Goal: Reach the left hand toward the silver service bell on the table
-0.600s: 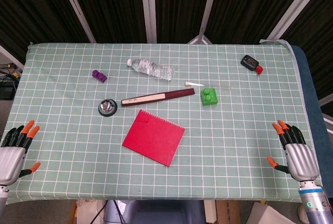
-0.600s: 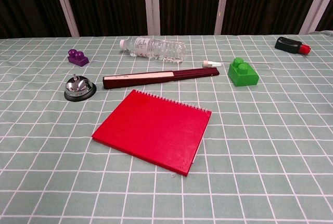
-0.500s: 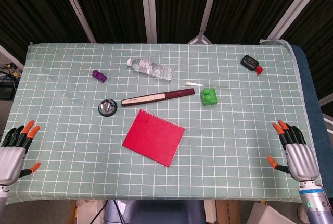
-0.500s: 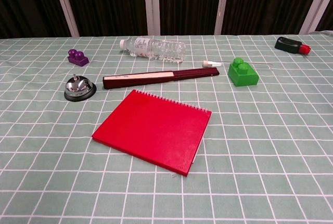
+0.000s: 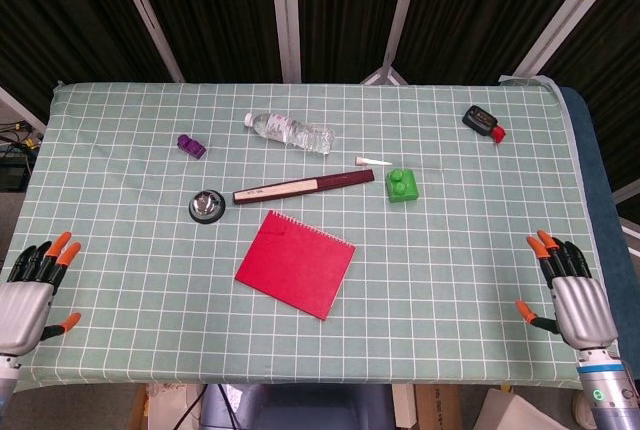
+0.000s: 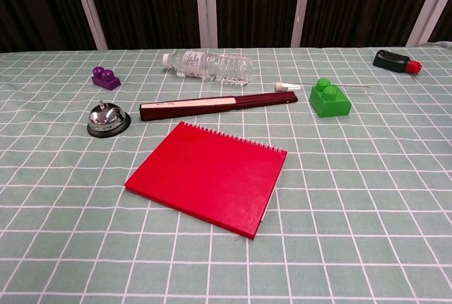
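The silver service bell (image 5: 206, 206) (image 6: 108, 119) sits on the green checked table, left of centre, beside the end of a dark red folded fan. My left hand (image 5: 32, 295) hovers at the near left table corner, far below and left of the bell, fingers spread and holding nothing. My right hand (image 5: 570, 295) is at the near right edge, also spread and empty. Neither hand shows in the chest view.
A red spiral notebook (image 5: 296, 263) lies mid-table, a long dark red folded fan behind it. A clear bottle (image 5: 290, 131), purple block (image 5: 190, 145), green block (image 5: 402, 185), white cap piece (image 5: 370, 161) and black-red item (image 5: 484, 122) lie further back.
Both hands have barely moved. The objects on the table have stayed put.
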Motion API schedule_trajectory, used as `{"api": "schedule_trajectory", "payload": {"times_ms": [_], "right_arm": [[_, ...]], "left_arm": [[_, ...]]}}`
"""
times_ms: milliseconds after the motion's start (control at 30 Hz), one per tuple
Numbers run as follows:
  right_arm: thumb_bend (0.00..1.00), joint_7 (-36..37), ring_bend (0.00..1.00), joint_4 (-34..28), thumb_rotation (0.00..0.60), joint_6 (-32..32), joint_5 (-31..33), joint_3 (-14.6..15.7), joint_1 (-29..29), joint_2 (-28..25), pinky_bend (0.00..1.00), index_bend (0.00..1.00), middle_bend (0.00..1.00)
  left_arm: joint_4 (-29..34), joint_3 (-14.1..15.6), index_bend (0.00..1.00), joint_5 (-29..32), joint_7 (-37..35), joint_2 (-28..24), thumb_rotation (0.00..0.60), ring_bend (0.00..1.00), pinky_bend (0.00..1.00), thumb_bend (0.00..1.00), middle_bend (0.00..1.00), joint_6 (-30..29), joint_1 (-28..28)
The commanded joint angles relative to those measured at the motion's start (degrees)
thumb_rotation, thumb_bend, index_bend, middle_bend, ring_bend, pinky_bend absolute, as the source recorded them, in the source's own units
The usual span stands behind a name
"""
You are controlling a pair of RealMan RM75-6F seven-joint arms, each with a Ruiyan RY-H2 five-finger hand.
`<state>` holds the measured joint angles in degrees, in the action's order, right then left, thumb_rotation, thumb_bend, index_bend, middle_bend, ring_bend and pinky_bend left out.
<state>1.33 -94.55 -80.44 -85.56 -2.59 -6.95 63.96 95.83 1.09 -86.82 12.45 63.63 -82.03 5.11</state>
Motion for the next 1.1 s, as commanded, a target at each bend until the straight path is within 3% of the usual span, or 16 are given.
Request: {"api": "schedule_trajectory", "payload": {"times_ms": [33,300,467,600,733,933,1100], "right_arm": [[0.29,0.03,0.00,0.00,0.600,0.00,0.12,-0.02,0.04,0.00,0.00,0.00,0.00],[0.29,0.33,0.00,0.06,0.600,-0.07,-0.02,0.04,0.12,-0.16,0.00,0.00,0.00],[0.29,0.66,0.00,0.06,0.600,0.08,0.09,0.06,0.13,-0.22,0.00,0.00,0.00],[0.29,0.78,0.00,-0.03,0.600,0.27,0.12,0.05,0.04,-0.24,0.00,0.00,0.00],[0.29,0.89,0.00,-0.12,0.600,0.36,0.26,0.01,0.03,-0.28,0.00,0.00,0.00],[0.29,1.49,0.00,-0.25,0.600,0.69,0.62,-0.02,0.02,-0.46,0.00,0.00,0.00],[0.29,2.01,0.00,-0.37,0.600,1.03,0.80,-0.05,-0.08,-0.64,0.00,0.00,0.00]], "left_arm": [[0.03,-0.03,0.00,0.22,0.07,0.07,0.600,0.00,0.00,0.13,0.00,0.37,0.16],[0.28,-0.11,0.00,-0.26,1.40,0.43,0.600,0.00,0.00,0.15,0.00,0.83,0.73],[1.73,-1.84,0.00,-0.43,4.25,0.62,0.600,0.00,0.00,0.40,0.00,3.09,3.50],[2.51,-5.09,0.00,1.56,8.65,1.95,0.600,0.00,0.00,0.62,0.00,8.03,8.34],[2.06,-7.71,0.00,5.56,12.88,4.47,0.600,0.00,0.00,0.73,0.00,12.92,12.35],[-2.96,-11.44,0.00,14.10,22.46,12.22,0.600,0.00,0.00,0.77,0.00,21.06,19.90],[-7.42,-13.12,0.00,20.73,28.20,17.90,0.600,0.00,0.00,0.78,0.00,23.69,23.74]]}}
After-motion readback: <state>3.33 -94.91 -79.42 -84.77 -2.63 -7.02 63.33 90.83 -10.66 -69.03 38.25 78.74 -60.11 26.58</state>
